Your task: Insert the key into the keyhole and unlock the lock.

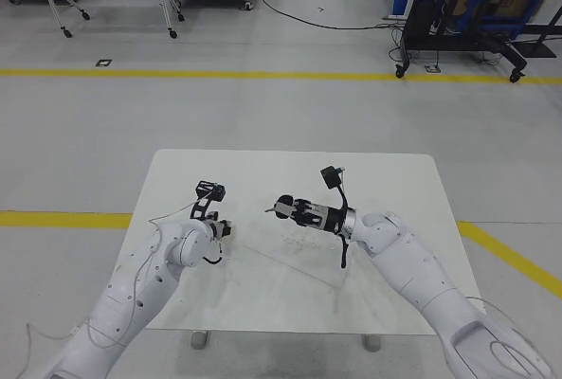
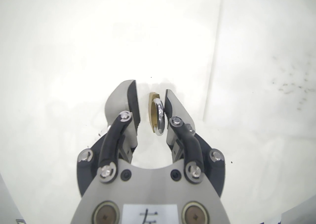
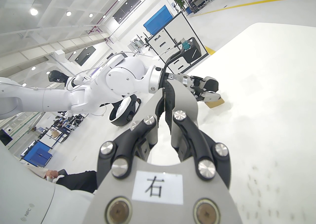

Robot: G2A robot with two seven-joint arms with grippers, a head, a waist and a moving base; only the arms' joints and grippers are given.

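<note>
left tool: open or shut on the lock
Open. The left tool straddles the lock, with a visible gap between one pad and the brass body.

Lock (image 2: 155, 113) edge-on between fingers of the left gripper (image 2: 151, 88), its broad faces out of sight.

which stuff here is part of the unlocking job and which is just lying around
Job: padlock, standing between the fingers of the open left gripper; right gripper, shut.
Just around: table; dark specks on it; yellow floor line; black wheeled frame beyond.
</note>
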